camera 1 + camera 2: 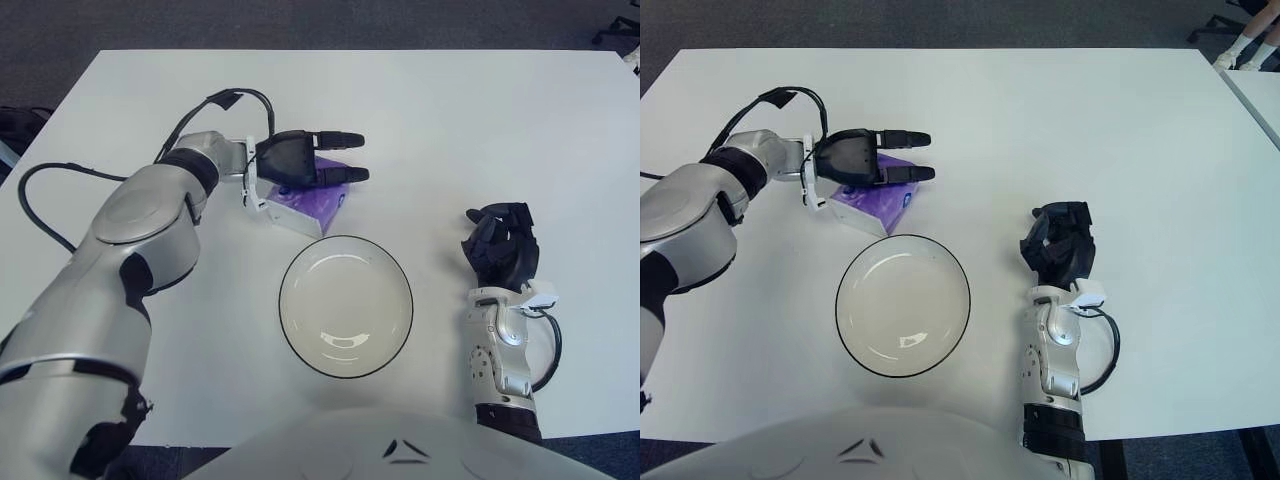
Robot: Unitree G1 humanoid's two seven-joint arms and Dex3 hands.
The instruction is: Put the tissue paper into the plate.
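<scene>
one left hand [305, 160] over tissue pack [312, 202]

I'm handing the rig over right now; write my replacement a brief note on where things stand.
Left hand: over the purple tissue pack, fingers extended, no grasp visible.
Right hand: idle, right of the plate, fingers curled, holding nothing.
Tissue pack lies on the table just beyond the plate's far rim; the plate holds nothing.
Done: reach to the pack.
Left: grasp it, carry it to the plate, release.

Silver arms, black robot hands, cables
</scene>
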